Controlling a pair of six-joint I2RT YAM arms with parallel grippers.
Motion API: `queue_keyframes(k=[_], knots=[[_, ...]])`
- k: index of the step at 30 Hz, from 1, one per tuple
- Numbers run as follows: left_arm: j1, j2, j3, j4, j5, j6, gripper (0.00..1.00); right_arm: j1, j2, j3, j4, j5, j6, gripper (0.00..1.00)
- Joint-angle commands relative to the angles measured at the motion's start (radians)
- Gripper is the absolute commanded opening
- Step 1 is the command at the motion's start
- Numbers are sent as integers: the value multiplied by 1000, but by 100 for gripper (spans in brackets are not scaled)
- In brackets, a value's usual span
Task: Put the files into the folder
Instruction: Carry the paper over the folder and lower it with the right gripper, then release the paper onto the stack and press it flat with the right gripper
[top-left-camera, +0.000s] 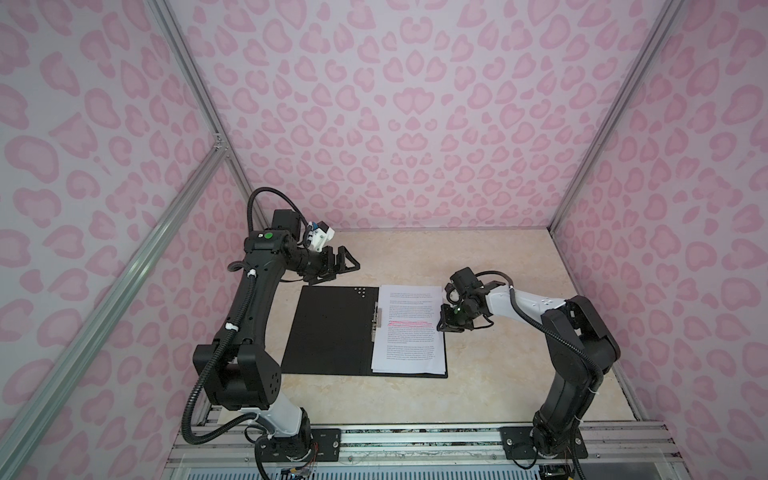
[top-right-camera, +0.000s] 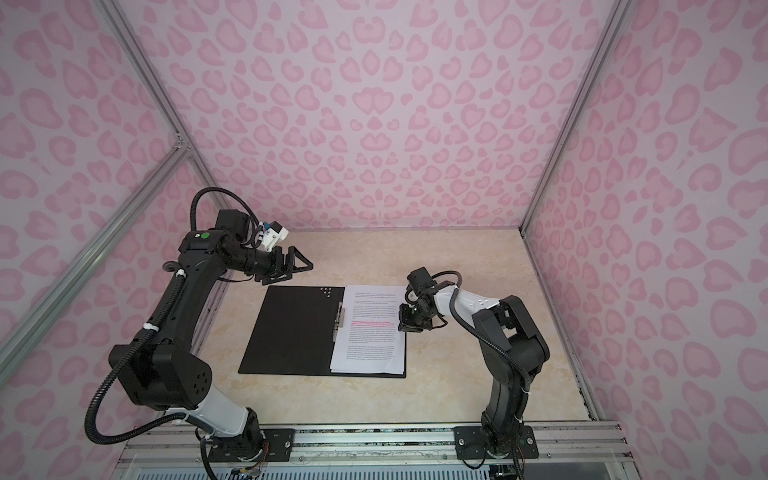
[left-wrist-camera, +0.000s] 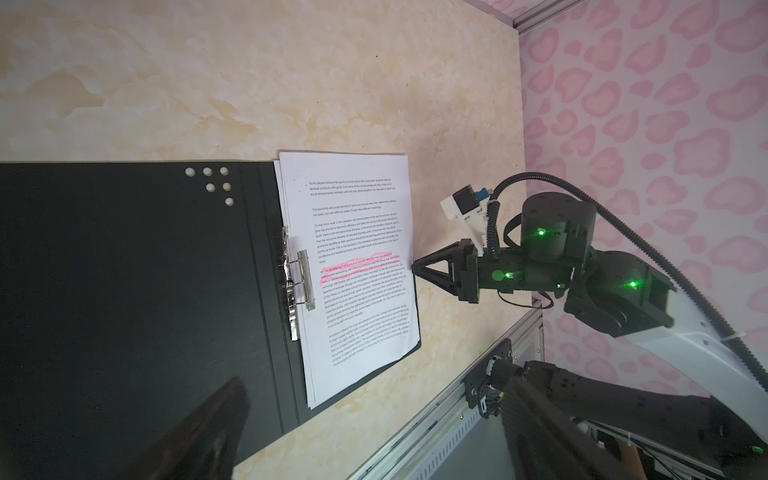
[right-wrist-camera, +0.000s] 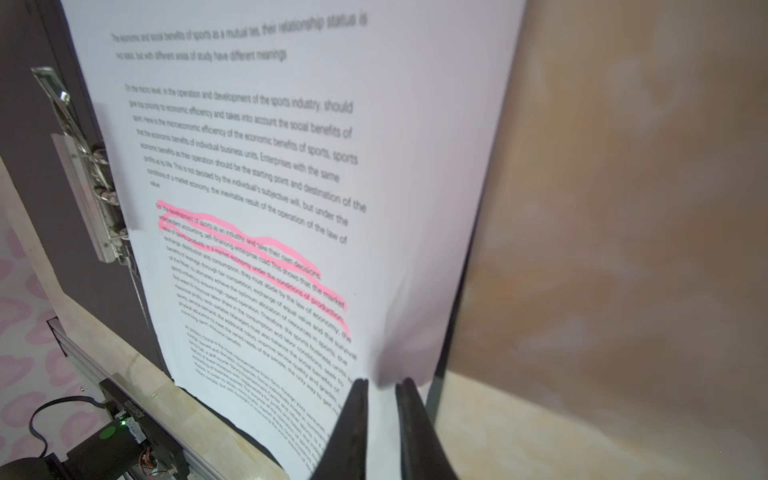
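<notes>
Files (top-left-camera: 409, 328) lie in open folder (top-left-camera: 332, 328), R end effector (top-left-camera: 442, 319) at edge.

- folder (top-left-camera: 332, 328) lies open and flat on table (top-left-camera: 519, 374), black inside up, metal clip (top-left-camera: 377, 322) at the spine
- files (top-left-camera: 411, 336) stacked on its right half, pink highlight mid-page
- left gripper (top-left-camera: 340, 262) jaws apart, raised by the folder's far left edge
- right gripper (top-left-camera: 444, 326) at the files' right edge, jaws nearly shut
</notes>
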Motion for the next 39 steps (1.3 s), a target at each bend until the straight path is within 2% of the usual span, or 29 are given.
queue_keyframes(k=[1,11,19,30,39], knots=[[2,0,-9,2,16,15,98,17,17,2,10,25,7,14],[1,5,-20,5,30,8,98,49,61,22,-29,81,-13,10],[0,3,-18,5,29,10,98,86,75,73,-85,137,-44,11],[1,-35,11,6,-23,87,98,108,-113,29,-56,197,-6,13],[-9,-92,-64,44,14,226,98,158,-288,-156,113,199,133,11]])
